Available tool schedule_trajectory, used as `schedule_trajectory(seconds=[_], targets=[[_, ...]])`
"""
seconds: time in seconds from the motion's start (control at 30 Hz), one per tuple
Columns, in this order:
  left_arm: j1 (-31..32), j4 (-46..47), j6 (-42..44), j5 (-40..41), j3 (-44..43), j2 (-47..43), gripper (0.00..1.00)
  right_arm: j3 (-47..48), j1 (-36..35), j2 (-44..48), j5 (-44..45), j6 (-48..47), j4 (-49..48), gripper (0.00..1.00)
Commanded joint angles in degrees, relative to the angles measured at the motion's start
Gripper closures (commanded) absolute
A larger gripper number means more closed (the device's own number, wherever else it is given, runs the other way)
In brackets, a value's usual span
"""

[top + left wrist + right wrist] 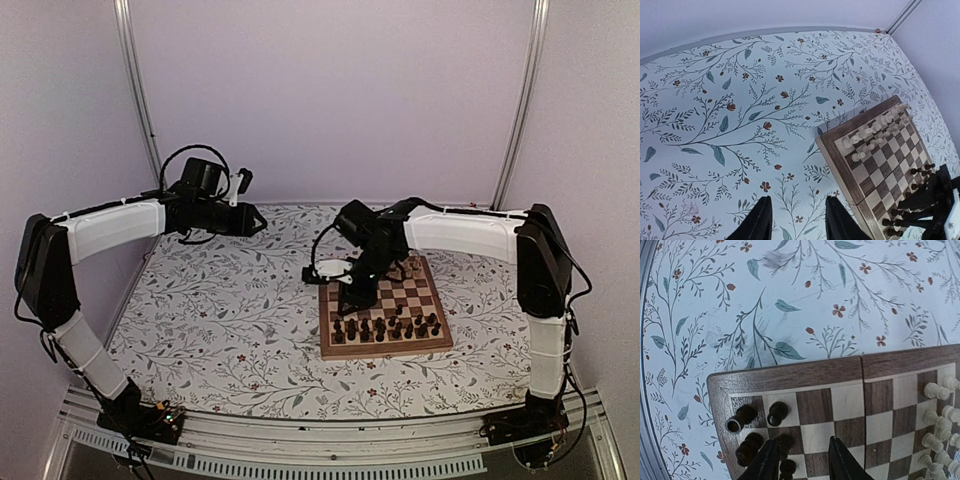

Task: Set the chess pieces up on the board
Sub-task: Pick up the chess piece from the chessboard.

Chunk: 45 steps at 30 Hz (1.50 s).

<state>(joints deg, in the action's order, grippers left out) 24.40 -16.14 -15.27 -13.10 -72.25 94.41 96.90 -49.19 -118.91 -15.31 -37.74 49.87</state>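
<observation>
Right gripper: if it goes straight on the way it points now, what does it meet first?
Probably the board, at the pale square between the right gripper's fingers. A dark piece beside one finger might be brushed first; depth is unclear.

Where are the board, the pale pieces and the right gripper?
board (790, 373), right wrist view, bare border.
pale pieces (934, 390), right wrist view, uppermost piece.
right gripper (803, 446), right wrist view, between its fingertips.

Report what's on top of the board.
Dark pieces occupy near rows of the board, pale pieces the far rows; the right gripper hangs over its left side, covering part of it.
</observation>
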Motion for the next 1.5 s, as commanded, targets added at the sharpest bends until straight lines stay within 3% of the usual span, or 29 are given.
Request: schedule_trajectory(seconds=[0.0, 0.23, 0.43, 1.47], targets=[[-0.1, 1.0, -0.1, -1.6, 0.4, 0.0, 0.61, -3.9, 5.8, 8.1, 0.7, 0.5, -1.1, 0.63], [-0.2, 0.4, 2.1, -4.8, -0.8, -0.1, 0.61, -15.0, 15.3, 16.0, 0.2, -1.0, -1.6, 0.63], [-0.3, -0.3, 2.8, -4.6, -1.3, 0.0, 0.62, -21.1, 16.8, 18.4, 1.5, -1.6, -2.6, 0.64], [-0.2, -0.9, 2.5, -7.6, -1.5, 1.3, 0.61, -19.8, 15.6, 10.8, -0.1, -0.3, -3.7, 0.65]])
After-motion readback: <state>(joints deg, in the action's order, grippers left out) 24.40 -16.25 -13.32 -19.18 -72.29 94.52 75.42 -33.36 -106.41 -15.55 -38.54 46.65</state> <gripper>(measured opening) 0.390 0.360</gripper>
